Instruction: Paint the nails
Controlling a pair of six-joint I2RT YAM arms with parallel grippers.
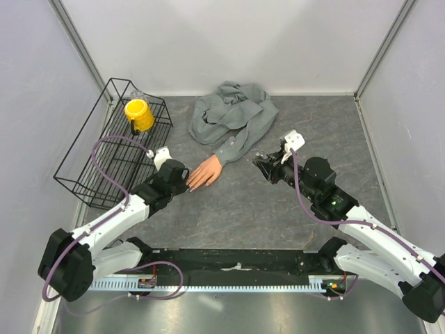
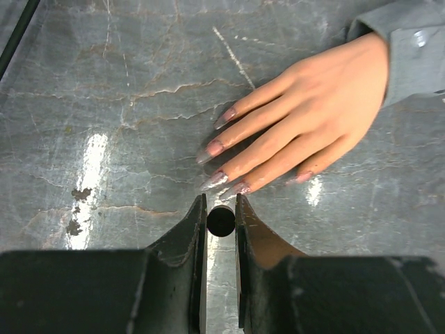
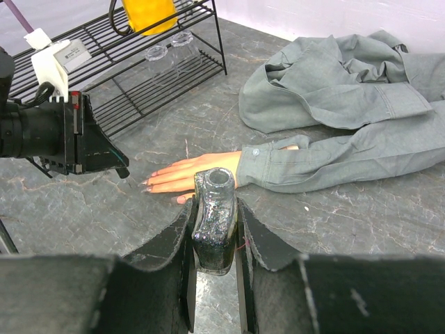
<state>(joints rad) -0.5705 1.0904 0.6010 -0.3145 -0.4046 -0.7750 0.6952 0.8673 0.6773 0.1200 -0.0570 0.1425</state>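
Grey marbled stone forms the tabletop (image 1: 236, 216), closed in by pale walls. Near its centre in the top view lies the peach mannequin hand (image 1: 206, 171), palm down, its fingers pointing toward 7 o'clock. Its grey shirt (image 1: 233, 115) is bunched up at 12 o'clock. The nails (image 2: 215, 147) are long, pinkish and partly glossy. They lie just beyond the tip of the left gripper (image 2: 221, 202), which sits at 7 o'clock of the hand. Its jaws are nearly together, pinching a small black round piece (image 2: 221, 221) seen end-on. At 3 o'clock of the hand, well apart from it, the right gripper (image 3: 215, 209) is clamped on an uncapped glass polish bottle (image 3: 213, 223), held upright. A black wire rack (image 1: 90, 174) at 10 o'clock holds a yellow mug (image 1: 139, 114).
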